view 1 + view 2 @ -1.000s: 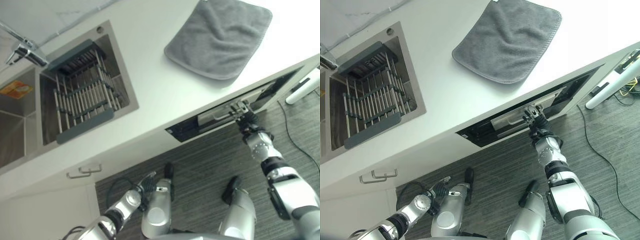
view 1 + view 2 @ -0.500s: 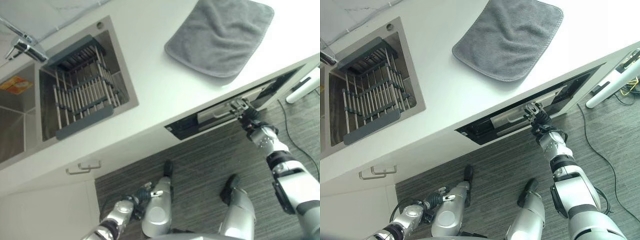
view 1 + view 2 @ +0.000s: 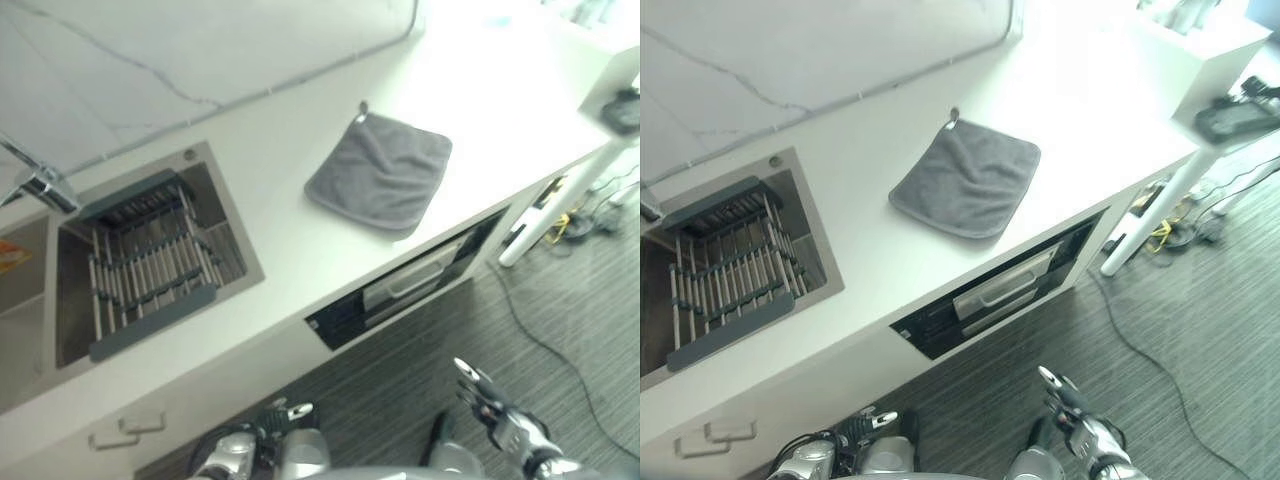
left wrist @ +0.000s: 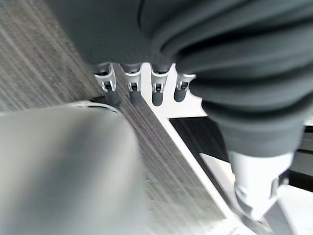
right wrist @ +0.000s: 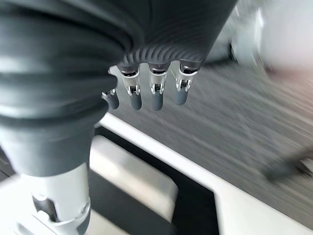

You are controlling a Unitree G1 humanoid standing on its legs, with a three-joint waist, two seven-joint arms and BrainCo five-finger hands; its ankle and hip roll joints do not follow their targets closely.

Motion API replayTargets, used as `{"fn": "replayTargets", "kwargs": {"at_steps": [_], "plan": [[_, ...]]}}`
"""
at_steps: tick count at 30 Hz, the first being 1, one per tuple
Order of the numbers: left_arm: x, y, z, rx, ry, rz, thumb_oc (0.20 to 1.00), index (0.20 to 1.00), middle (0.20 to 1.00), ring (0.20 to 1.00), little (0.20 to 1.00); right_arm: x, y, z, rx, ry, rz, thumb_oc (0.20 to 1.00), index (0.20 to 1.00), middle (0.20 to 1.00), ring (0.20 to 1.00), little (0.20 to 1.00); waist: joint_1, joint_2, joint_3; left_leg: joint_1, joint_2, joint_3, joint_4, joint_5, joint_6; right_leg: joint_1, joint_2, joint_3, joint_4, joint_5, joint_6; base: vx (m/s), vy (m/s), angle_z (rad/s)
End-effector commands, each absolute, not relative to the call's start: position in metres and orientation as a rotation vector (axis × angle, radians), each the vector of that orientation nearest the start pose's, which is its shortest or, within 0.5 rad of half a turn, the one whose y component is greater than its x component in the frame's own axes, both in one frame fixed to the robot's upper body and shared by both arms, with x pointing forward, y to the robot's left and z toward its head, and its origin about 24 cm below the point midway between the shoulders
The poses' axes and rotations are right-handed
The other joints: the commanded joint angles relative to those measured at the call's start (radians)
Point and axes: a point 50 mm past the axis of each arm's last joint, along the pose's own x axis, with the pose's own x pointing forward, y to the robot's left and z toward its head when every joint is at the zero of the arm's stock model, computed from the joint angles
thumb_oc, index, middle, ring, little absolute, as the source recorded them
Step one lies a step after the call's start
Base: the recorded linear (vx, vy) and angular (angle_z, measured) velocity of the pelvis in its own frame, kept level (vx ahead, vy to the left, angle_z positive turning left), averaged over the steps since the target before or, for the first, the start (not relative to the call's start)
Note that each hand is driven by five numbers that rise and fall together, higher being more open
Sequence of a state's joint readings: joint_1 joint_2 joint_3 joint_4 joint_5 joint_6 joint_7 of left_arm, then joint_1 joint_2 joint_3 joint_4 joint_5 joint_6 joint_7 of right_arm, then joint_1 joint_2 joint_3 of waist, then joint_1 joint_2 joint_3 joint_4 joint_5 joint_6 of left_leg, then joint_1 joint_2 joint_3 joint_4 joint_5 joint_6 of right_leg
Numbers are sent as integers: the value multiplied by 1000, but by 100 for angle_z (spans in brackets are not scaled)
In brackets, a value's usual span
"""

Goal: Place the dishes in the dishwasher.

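Dishwasher (image 3: pixel 1005 290) sits under the counter's (image 3: pixel 1080 130) front edge, door shut, pale handle showing. Right hand (image 3: pixel 1068 402) low over the floor (image 3: pixel 1200 330), well clear of the door, fingers (image 5: pixel 155 98) straight, empty. Left hand (image 3: pixel 262 425) down by the floor, fingers (image 4: pixel 132 93) relaxed, empty. Grey towel (image 3: pixel 965 182) mid-counter; rack (image 3: pixel 725 270) in the sink (image 3: pixel 810 260) at the left end.

My right hand (image 3: pixel 487 400) is low at my right side, fingers (image 5: pixel 155 95) straight and slightly spread, holding nothing, thumb set apart from the row. My left hand (image 3: pixel 262 424) hangs low at my left side, close to my body, fingers (image 4: pixel 133 93) straight in a row and likewise holding nothing.
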State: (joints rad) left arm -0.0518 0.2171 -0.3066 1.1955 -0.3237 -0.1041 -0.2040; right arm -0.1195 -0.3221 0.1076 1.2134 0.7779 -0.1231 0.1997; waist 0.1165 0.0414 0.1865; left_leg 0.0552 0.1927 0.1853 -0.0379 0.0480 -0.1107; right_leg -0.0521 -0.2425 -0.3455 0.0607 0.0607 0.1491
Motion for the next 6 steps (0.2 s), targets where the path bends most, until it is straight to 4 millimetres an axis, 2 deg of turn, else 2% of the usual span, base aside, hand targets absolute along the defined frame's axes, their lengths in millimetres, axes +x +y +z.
{"fn": "replayTargets", "kwargs": {"at_steps": [1, 4, 5, 6], "plan": [[117, 196, -158, 44, 1108, -171, 1000, 1000, 1000, 1000, 1000, 195, -259, -110, 351, 682, -275, 1000, 1000, 1000, 1000, 1000, 20, -9, 30, -36, -5, 11, -21, 9, -10, 71, -40, 21, 39, -97, 22, 74, -89, -13], [109, 202, -160, 27, 1132, -144, 1000, 1000, 1000, 1000, 1000, 180, -264, -116, 304, 724, -275, 1000, 1000, 1000, 1000, 1000, 8, -15, 19, -13, -2, 22, -28, 3, -8, 89, -35, 29, 27, -96, 23, 55, -59, -11], [101, 207, -161, 19, 1165, -134, 1000, 1000, 1000, 1000, 1000, 165, -267, -122, 279, 765, -282, 1000, 1000, 1000, 1000, 1000, -1, -20, 8, 5, 0, 29, -31, -2, -7, 105, -32, 36, 16, -94, 25, 62, -71, -6], [97, 208, -162, 21, 1178, -129, 1000, 1000, 1000, 1000, 1000, 161, -267, -124, 278, 779, -291, 1000, 1000, 1000, 1000, 1000, -4, -23, 4, 10, 2, 32, -32, -3, -7, 109, -30, 38, 13, -94, 25, 83, -97, -1]]}}
